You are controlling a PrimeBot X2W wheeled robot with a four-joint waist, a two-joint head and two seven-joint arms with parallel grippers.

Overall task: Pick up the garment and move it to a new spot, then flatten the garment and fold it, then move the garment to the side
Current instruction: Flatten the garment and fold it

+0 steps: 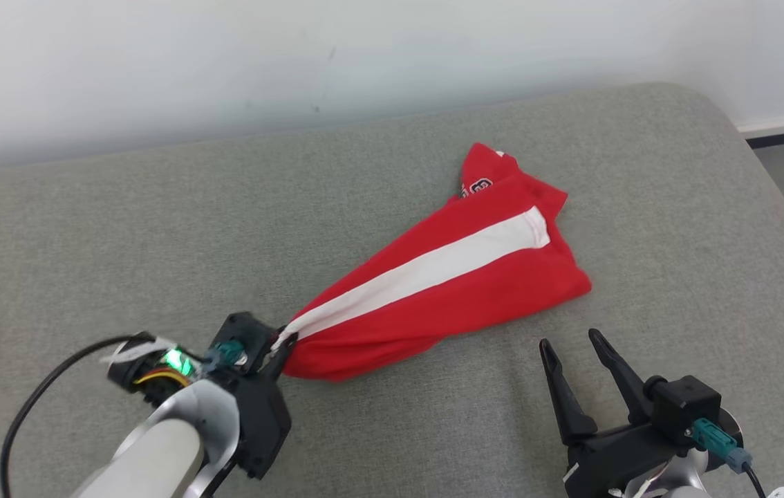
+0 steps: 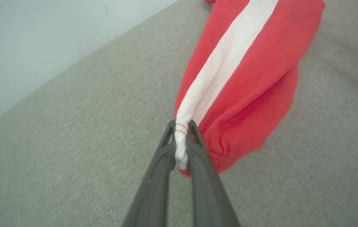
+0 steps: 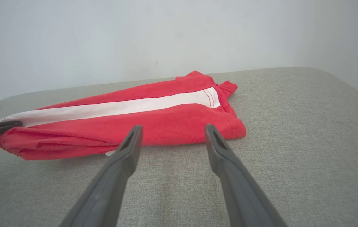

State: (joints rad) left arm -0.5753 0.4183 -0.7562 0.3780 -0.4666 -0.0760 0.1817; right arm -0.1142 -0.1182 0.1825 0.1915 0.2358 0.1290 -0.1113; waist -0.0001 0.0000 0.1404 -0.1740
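Garment (image 1: pixel 447 277): red, white stripe.
Left gripper (image 2: pixel 182 124): jaws pinching garment's end.
Right gripper (image 1: pixel 569 337): jaws spread, beside garment.

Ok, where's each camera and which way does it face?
Head view: on the head, facing forward and down at the cushion; left gripper pinching the garment, right gripper open.
Left wrist view: on the left wrist, facing along its fingers at the garment's stripe.
Right wrist view: on the right wrist, low, facing the garment's side past its spread fingers.
Shared: head and right wrist views both show the left gripper.
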